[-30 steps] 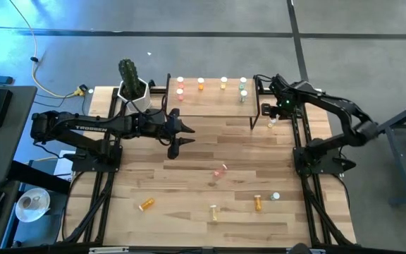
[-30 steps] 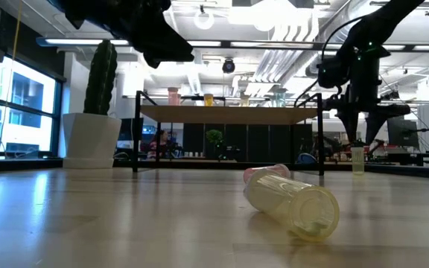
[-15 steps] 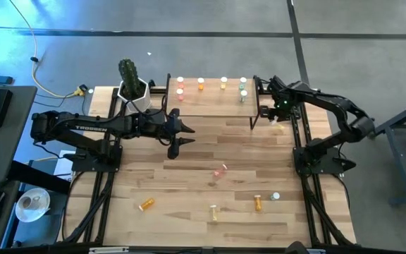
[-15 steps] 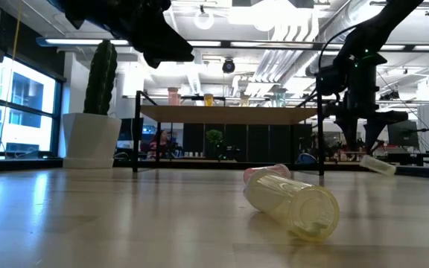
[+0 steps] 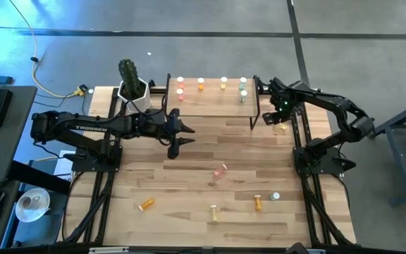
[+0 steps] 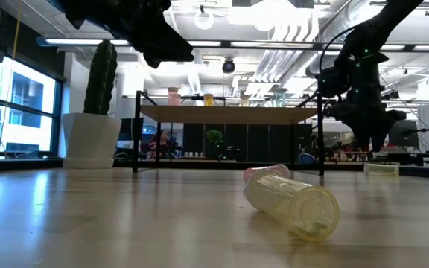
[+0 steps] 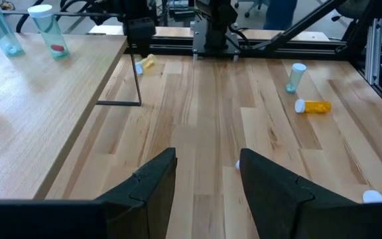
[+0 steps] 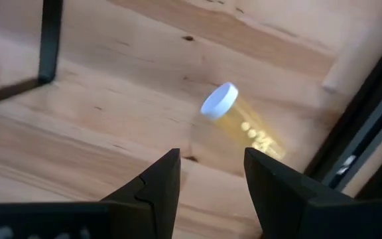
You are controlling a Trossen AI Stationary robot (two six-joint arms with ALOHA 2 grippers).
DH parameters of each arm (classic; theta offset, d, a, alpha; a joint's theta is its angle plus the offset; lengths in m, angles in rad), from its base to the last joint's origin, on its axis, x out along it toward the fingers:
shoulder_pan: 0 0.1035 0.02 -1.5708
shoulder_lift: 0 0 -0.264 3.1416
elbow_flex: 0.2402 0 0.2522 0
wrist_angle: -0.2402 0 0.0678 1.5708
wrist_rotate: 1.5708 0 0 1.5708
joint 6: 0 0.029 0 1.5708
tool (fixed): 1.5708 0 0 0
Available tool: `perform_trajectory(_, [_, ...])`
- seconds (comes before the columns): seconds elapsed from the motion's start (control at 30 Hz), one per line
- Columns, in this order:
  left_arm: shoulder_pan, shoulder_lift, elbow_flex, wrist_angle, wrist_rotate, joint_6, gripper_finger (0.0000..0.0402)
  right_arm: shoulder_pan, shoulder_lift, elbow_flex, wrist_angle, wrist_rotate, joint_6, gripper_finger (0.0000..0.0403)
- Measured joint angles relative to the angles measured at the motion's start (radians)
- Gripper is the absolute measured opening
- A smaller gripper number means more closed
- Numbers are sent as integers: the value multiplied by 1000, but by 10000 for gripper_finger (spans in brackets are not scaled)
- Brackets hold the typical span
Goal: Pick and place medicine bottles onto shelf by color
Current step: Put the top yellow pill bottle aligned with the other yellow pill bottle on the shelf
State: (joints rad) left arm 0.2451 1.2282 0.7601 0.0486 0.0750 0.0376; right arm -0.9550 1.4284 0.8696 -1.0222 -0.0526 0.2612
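Observation:
A yellow medicine bottle [image 8: 241,123] with a white cap lies on its side on the table, just right of the shelf's right legs [image 5: 280,128]. My right gripper [image 8: 207,179] hangs open above it, pointing down, with nothing between its fingers [image 6: 367,141]. My left gripper [image 7: 207,179] hovers open over the table's middle [image 5: 178,134], in front of the shelf [image 5: 210,104]. Several bottles stand on the shelf: pink [image 5: 180,88], orange [image 5: 201,85], yellow [image 5: 223,84] and green [image 5: 243,88].
Loose bottles lie on the near half of the table: pink [image 5: 221,169], orange [image 5: 146,204], yellow [image 5: 213,210], orange [image 5: 258,203], and a green one [image 5: 275,196] that stands. A cactus in a white pot [image 5: 132,88] stands left of the shelf. The black frame rail [image 8: 363,113] runs close by the fallen bottle.
The yellow bottle stood upright between my right gripper's fingers. It has tipped over toward the table's right edge and now lies on its side. My right gripper has rolled about its own downward-pointing line above that spot.

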Motion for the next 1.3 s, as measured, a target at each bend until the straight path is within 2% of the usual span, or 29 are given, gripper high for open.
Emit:
perform_trajectory(0.13, [0,0,0,0,0,-4,158,0,0,0,6,15,-98,158])
perform_trajectory(0.4, [0,0,0,0,0,-8,158,2,75,-1,6,27,-158,158])
perform_trajectory(0.6, [0,0,0,0,0,-8,158,31,134,-1,-35,105,-225,158])
perform_trajectory(0.87, [0,0,0,0,0,-8,158,64,213,-1,-32,180,-218,158])
perform_trajectory(1.3, [0,0,0,0,0,-11,158,68,222,-1,0,191,-132,158])
